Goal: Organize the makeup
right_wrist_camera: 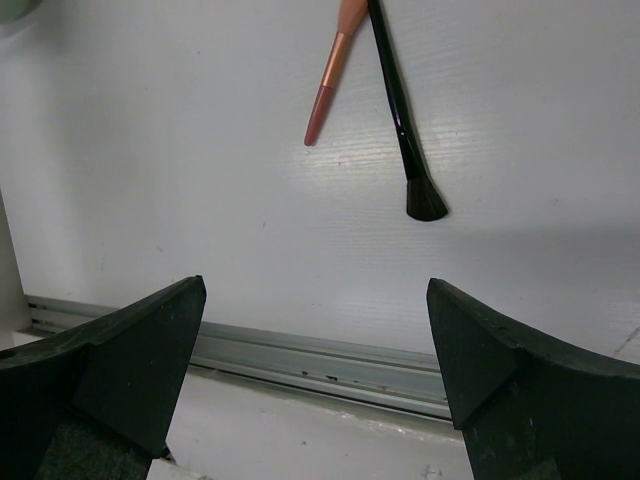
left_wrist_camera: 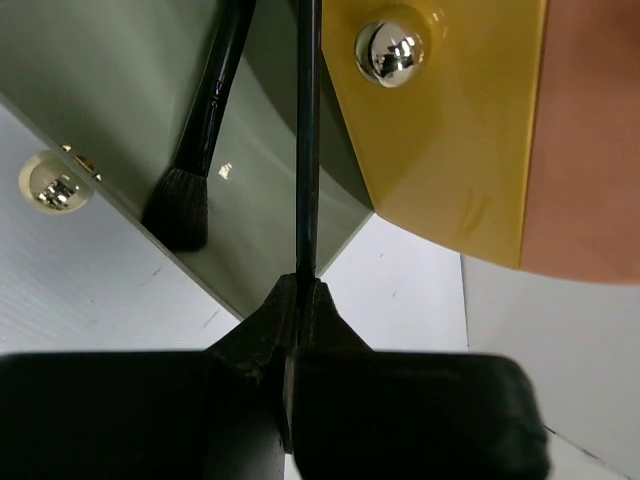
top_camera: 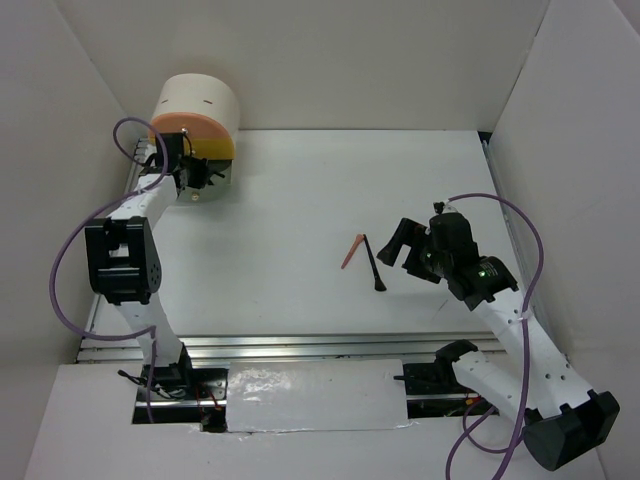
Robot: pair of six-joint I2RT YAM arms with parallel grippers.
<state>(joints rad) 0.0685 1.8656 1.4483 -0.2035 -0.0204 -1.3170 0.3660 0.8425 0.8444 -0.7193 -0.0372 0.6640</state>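
Note:
My left gripper (top_camera: 196, 176) is at the front of the round cream-and-orange drawer box (top_camera: 197, 112). In the left wrist view it (left_wrist_camera: 300, 287) is shut on a thin black stick (left_wrist_camera: 307, 140), held over an open grey-green drawer (left_wrist_camera: 110, 80). A black brush (left_wrist_camera: 200, 130) lies in that drawer. My right gripper (top_camera: 402, 243) is open and empty; its fingertips (right_wrist_camera: 180, 300) hover over the table's near part. A coral stick (top_camera: 352, 251) and a black brush (top_camera: 375, 264) lie just left of it; the stick (right_wrist_camera: 330, 75) and the brush (right_wrist_camera: 400, 115) also show in the right wrist view.
The box has a yellow drawer front with a chrome knob (left_wrist_camera: 390, 50), and the grey-green drawer has its own knob (left_wrist_camera: 55, 185). An aluminium rail (right_wrist_camera: 320, 355) runs along the table's near edge. White walls enclose the table on three sides.

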